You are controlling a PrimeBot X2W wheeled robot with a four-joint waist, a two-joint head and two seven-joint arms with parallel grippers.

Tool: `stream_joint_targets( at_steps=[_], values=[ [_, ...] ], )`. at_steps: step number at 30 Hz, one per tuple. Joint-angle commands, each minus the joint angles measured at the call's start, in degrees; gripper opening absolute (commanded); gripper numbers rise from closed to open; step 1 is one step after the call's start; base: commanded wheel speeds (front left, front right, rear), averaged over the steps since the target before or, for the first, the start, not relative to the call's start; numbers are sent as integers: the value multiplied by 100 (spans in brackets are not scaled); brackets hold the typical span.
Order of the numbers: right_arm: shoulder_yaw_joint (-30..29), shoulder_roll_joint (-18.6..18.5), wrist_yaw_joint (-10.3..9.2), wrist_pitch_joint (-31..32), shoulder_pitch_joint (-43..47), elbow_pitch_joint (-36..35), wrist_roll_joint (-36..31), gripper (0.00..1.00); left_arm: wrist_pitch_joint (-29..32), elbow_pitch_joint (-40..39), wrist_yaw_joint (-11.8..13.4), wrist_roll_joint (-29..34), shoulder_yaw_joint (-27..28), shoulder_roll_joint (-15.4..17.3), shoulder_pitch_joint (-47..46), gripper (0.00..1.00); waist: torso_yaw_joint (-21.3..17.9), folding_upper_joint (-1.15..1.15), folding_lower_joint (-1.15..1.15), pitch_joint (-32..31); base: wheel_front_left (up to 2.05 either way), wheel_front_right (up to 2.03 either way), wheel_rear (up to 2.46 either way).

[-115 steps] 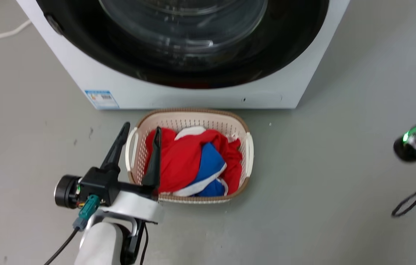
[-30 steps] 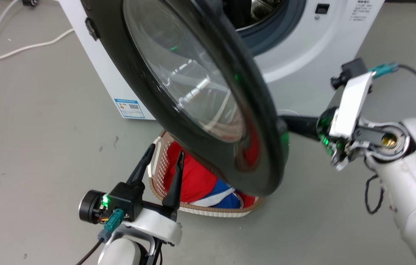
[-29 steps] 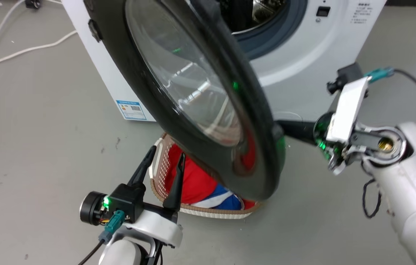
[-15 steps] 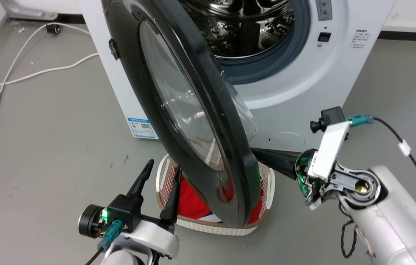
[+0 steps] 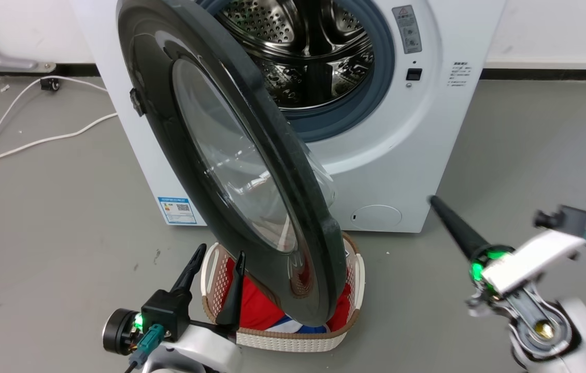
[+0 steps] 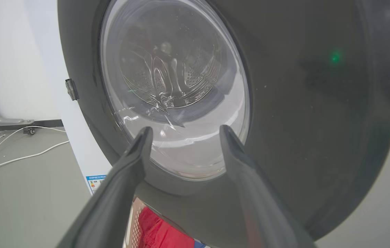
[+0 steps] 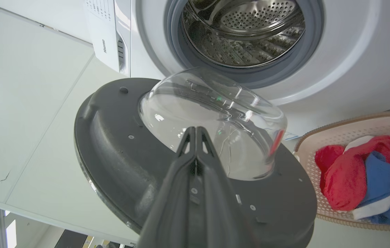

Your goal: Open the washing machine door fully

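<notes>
Head view: the big round glossy black washing machine door (image 5: pixel 230 171), with its bulging clear glass centre, fills the centre-left of the frame. It hangs from a hinge on the left side of the white front-loading washing machine (image 5: pixel 401 155) and stands out nearly edge-on, its lower rim above the cream perforated laundry basket (image 5: pixel 357 280). The perforated steel drum (image 5: pixel 303 57) is exposed at the top of the frame, so the door looks roughly half open, with more swing left before it is fully back.

The right claw (image 5: pixel 435 203) sits at lower right, fingers pressed together and gripping nothing, apart from the door. Its pale forearm enters from the bottom right corner, with the wrist angled so the fingers point up and left. Shut like this, it probably serves as a blunt pusher against the door's inner face, which the right wrist view looks onto.

The left claw (image 5: pixel 220 254) rises from the bottom edge beside the basket, spread and empty, pointing at the door's outer face.
</notes>
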Motion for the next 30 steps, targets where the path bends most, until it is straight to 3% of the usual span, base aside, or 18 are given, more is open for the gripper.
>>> stream_joint_targets(
  at_steps=[1,5,11,13,14,15,23,30],
  values=[
    [-93,-136,15,-226,190,-109,-216,0,-13,7,24,-26,31,27,56,100,-64,0,1,-43,0,0,0],
    [-383,-310,15,-951,718,-386,-863,0,-13,9,28,-37,89,33,84,100,-161,0,1,-81,0,0,0],
    [-832,-462,15,-1799,1397,-532,-2388,0,-13,48,51,-63,163,39,96,100,-223,0,1,-133,0,0,0],
    [-953,-350,15,-1922,1581,-579,-2875,48,-13,52,64,-63,187,43,112,100,-240,0,1,-145,0,0,0],
    [-1033,-321,15,-1982,1655,-613,-3156,86,-13,55,70,-60,190,44,124,100,-244,0,1,-151,0,0,0],
    [-1117,-339,14,-2031,1728,-621,-3506,100,-13,60,71,-54,197,46,133,100,-246,0,1,-160,0,0,0],
    [-1752,230,8,-2183,2163,-1278,-6187,100,-13,78,155,8,272,73,189,100,-249,0,1,-205,0,0,0],
    [-2030,684,8,-1924,2523,-1806,-7370,100,-13,73,216,51,317,112,251,100,-225,0,1,-246,0,0,0]
  ],
)
